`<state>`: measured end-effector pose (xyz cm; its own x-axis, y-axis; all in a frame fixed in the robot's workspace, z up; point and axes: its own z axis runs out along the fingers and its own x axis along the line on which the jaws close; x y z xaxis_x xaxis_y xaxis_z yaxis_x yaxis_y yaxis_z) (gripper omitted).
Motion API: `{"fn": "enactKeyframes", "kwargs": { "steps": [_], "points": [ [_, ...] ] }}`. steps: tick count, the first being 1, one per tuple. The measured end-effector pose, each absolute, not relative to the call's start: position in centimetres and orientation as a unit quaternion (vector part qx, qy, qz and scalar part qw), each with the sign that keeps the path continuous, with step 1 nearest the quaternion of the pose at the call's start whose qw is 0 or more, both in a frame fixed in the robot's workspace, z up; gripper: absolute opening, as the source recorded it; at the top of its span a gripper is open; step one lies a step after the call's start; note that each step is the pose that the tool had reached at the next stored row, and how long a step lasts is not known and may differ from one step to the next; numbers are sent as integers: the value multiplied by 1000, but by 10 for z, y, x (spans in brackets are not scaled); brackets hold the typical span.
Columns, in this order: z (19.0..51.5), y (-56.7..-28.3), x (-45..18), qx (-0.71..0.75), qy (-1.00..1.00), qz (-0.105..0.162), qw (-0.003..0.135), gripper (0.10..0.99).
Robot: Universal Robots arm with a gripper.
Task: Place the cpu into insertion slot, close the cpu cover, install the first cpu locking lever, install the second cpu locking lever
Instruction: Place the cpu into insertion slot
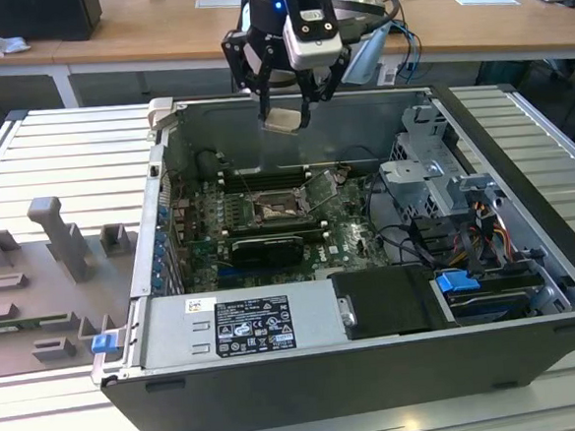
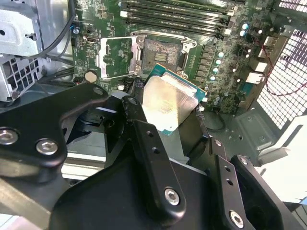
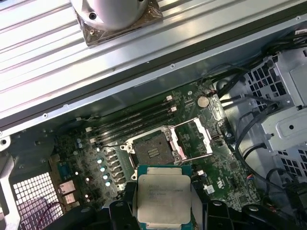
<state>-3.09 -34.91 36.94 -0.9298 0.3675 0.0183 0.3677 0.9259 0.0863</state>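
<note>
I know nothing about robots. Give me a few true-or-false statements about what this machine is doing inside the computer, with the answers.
1. The pincer grips the cpu. True.
2. The cpu sits in the insertion slot. False: the slot is empty, and the cpu hangs above it.
3. The cpu cover stands open beside the slot. True.
4. The computer case is closed up. False: its side is open, with the insides showing.
</note>
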Motion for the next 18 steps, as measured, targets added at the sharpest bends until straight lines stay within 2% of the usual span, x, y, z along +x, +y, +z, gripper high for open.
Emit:
{"fn": "enactKeyframes", "kwargs": {
  "steps": [18],
  "points": [
    [368,-349,-31,-249,-967,-44,-2,537]
  ]
}}
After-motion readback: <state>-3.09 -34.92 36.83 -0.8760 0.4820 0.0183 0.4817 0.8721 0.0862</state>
